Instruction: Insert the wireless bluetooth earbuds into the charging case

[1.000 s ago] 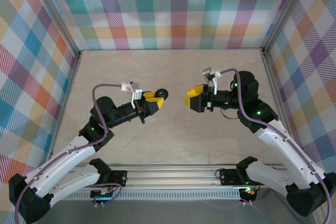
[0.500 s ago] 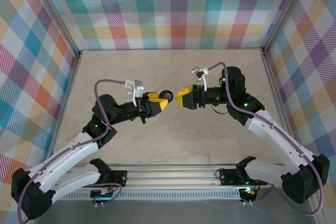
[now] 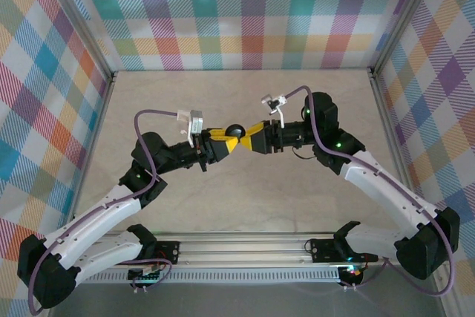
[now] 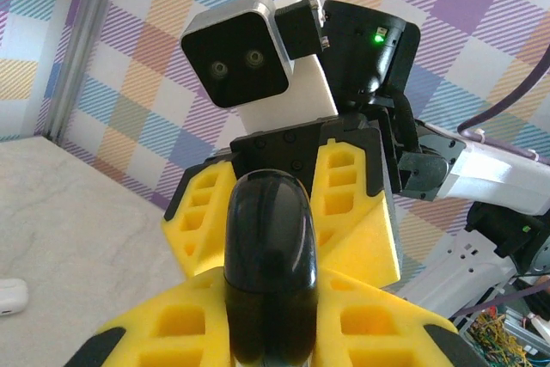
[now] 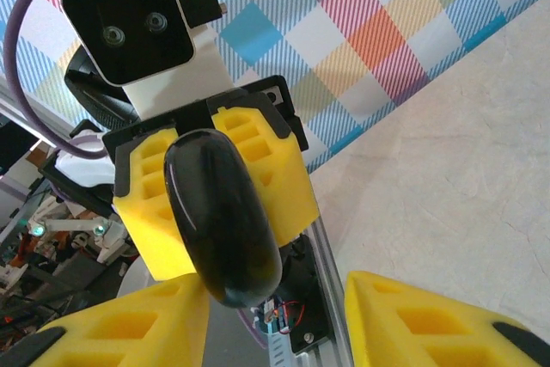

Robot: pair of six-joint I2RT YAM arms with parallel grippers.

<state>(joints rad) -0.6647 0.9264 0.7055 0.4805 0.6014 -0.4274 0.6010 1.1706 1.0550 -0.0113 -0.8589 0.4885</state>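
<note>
The left hand (image 3: 227, 139) clamps a black oval pod (image 3: 234, 131) (glossy), its far end between the right hand (image 3: 247, 139)'s parted fingers.

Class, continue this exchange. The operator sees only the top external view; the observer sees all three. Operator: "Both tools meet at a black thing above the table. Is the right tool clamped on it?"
Observer: No. From the right wrist, the right tool has its jaws apart, with a gap showing beside the black glossy oval object.
Operator: So what holds it up?
Observer: The left tool: from the left wrist, its yellow fingers pinch the object's lower end.
Operator: Anything else nearby?
Observer: A small white rounded item lies on the table, at the left wrist view's left edge.
</note>
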